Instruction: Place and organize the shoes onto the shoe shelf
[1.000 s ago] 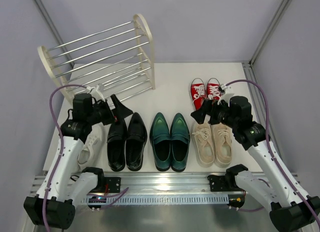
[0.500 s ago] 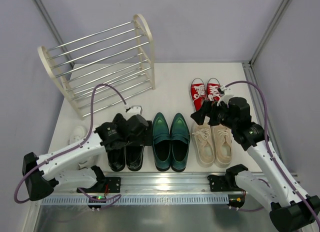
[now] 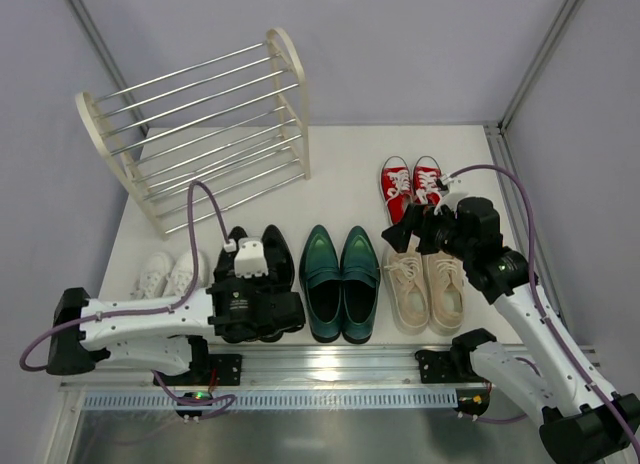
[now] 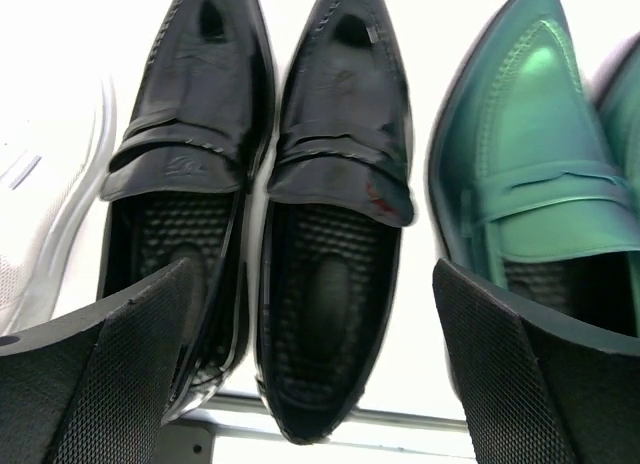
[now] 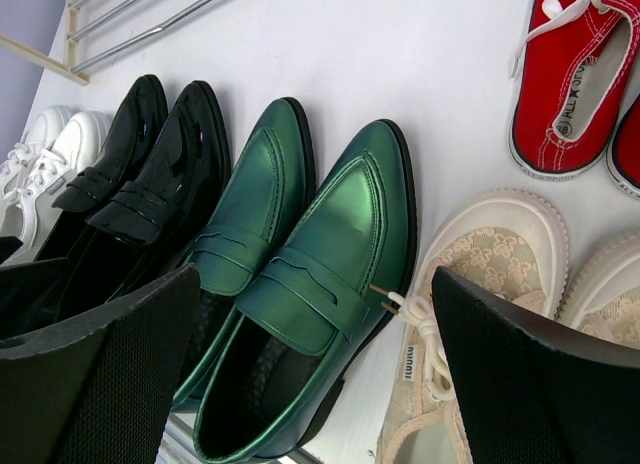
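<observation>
Red sneaker (image 5: 552,76) insole reads "ALL"; beige sneaker (image 5: 492,252) tag illegible.

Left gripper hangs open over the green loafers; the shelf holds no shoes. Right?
No: the left wrist view shows the left gripper open over the black shoes, with the loafers beside them. The shelf holds no shoes.

One camera sits high up behind the left arm (image 3: 140,319) and the right arm (image 3: 528,302) and looks down on the whole table (image 3: 350,174). The left arm's camera hangs close above the black shoes (image 4: 335,154), looking straight down. The right arm's camera looks sideways across the row. All three see the green shoes (image 5: 340,234).
</observation>
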### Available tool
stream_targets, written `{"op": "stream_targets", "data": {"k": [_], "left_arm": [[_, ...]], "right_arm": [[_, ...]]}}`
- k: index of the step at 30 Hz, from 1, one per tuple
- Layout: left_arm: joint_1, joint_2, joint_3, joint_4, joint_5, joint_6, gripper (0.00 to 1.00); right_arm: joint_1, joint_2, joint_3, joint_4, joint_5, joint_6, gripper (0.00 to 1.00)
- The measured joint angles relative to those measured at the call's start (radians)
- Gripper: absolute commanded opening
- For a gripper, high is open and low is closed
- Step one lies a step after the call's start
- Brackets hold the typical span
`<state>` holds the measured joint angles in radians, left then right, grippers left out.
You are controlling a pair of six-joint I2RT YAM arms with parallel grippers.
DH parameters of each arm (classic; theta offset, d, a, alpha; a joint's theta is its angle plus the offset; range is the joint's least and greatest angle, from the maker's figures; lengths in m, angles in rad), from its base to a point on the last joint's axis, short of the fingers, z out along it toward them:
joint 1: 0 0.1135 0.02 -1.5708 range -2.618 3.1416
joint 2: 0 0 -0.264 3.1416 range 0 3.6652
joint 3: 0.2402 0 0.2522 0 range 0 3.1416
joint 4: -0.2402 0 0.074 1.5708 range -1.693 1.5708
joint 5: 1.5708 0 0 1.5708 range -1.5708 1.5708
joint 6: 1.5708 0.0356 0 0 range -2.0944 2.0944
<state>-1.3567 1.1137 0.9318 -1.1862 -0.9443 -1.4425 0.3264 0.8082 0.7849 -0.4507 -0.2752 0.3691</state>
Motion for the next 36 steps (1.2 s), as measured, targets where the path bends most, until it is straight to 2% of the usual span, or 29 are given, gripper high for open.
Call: {"op": "stream_targets", "data": {"k": [7, 12, 18, 23, 27, 32, 36], "left_arm": [[-0.037, 0.023, -0.134, -0.037, -0.041, -0.203, 0.95], [-0.039, -0.012, -0.227, -0.005, -0.044, -0.245, 0.89], [-0.042, -0.177, -0.389, 0.155, -0.057, -0.151, 0.77], [-0.042, -0.278, -0.435, 0.256, -0.059, -0.043, 0.76], [-0.042, -0.237, -0.436, 0.326, -0.035, 0.039, 0.77], [-0.041, -0.094, -0.361, 0.293, -0.035, 0.043, 0.79], [-0.036, -0.063, -0.31, 0.282, -0.033, 0.089, 0.79]], "right_arm": [[0.0, 0.006, 0.0, 0.0, 0.0, 0.0, 0.97], [0.0, 0.017, 0.0, 0.0, -0.001, 0.0, 0.97], [0.0, 0.036, 0.0, 0.0, -0.005, 0.005, 0.97], [0.0, 0.037, 0.0, 0.001, -0.008, 0.008, 0.97], [0.0, 0.043, 0.0, 0.002, -0.008, 0.013, 0.97], [0.0, 0.045, 0.0, 0.002, -0.008, 0.021, 0.97], [0.0, 0.045, -0.004, 0.002, -0.008, 0.022, 0.97]]}}
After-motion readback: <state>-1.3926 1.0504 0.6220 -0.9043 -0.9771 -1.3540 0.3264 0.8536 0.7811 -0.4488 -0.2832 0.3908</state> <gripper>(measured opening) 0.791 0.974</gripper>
